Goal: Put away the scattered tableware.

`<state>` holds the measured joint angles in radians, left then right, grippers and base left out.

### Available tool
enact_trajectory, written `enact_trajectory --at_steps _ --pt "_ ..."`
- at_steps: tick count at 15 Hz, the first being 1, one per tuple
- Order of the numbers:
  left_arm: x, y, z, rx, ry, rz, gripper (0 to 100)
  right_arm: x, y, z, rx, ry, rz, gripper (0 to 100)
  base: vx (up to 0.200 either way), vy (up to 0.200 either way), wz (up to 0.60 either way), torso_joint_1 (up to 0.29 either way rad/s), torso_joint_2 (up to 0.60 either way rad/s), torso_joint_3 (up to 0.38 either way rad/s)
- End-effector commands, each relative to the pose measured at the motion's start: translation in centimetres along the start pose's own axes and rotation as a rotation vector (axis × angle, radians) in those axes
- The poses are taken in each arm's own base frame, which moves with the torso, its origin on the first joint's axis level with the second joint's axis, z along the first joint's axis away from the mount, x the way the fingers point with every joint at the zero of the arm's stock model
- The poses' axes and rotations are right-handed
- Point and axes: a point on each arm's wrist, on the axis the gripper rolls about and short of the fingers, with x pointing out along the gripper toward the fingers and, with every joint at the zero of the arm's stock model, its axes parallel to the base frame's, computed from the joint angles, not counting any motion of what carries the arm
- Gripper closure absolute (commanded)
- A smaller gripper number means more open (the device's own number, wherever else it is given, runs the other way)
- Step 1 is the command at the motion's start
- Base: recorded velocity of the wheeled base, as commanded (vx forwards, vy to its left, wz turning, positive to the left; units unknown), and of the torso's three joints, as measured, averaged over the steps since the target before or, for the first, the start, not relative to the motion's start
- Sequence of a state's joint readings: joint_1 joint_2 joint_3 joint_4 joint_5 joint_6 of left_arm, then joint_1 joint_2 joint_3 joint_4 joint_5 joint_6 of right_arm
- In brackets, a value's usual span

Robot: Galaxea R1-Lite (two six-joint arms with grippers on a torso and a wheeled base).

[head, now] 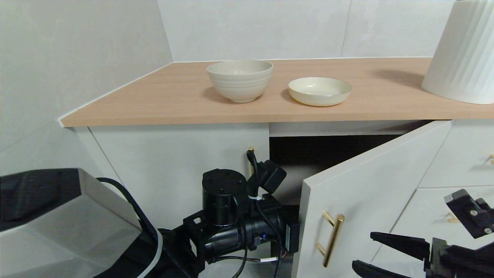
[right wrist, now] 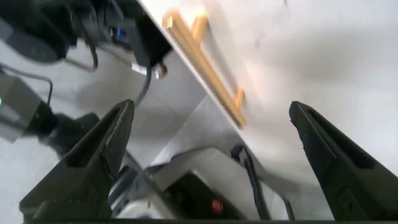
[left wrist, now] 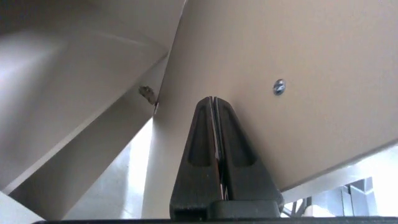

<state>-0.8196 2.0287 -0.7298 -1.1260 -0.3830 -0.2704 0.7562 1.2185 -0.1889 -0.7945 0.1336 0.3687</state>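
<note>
Head view: cabinet interior (head: 332, 148) in shadow

"What colour is the bowl (head: 239, 80), up beyond the right gripper (head: 363, 250)?"

"Cream, with faint ridged bands round its side. The shallow dish (head: 319, 91) is a yellower ivory, plain."

"And the counter (head: 173, 100) under them?"

"Light tan, with a fine wood grain. The ribbed shade (head: 463, 54) above that gripper is white with vertical ribs."

"The door (head: 370, 185) just beside it?"

"Plain white, with a brass-gold handle (head: 330, 239). Both grippers are black. Ahead of the left gripper (left wrist: 212, 99) the door's inner face looks pale beige, with one silver screw (left wrist: 278, 87)."
</note>
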Motion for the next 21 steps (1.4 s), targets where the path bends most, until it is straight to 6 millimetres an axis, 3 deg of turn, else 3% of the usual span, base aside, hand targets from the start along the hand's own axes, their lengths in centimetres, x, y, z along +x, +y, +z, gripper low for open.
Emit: enact_trajectory --at_steps 1,5,10,17,21 --pt "0.0 -0.4 0.2 0.003 -0.005 -0.009 100 -2.1 0.4 0.3 -0.007 -0.053 0.024 0 -0.200 0.000 0.00 -0.007 0.01 0.002" --pt "0.4 -0.5 -0.1 0.003 0.003 -0.015 100 -2.5 0.5 0.3 -0.009 -0.057 0.025 0 -0.200 0.000 0.00 0.001 0.00 0.004" --pt "2.6 0.5 0.0 -0.007 0.018 -0.003 100 -2.6 0.5 0.3 -0.010 -0.062 0.027 0 0.000 0.000 0.00 0.000 0.00 0.000" --pt "3.2 0.4 0.8 -0.021 0.023 -0.001 100 -2.8 0.6 0.4 -0.014 -0.073 0.031 0 0.000 0.000 0.00 0.000 0.00 0.000" --pt "4.1 0.5 1.1 -0.023 0.027 0.005 100 -2.8 0.6 0.4 -0.015 -0.075 0.030 0 -0.200 0.000 0.00 0.005 0.00 0.001"
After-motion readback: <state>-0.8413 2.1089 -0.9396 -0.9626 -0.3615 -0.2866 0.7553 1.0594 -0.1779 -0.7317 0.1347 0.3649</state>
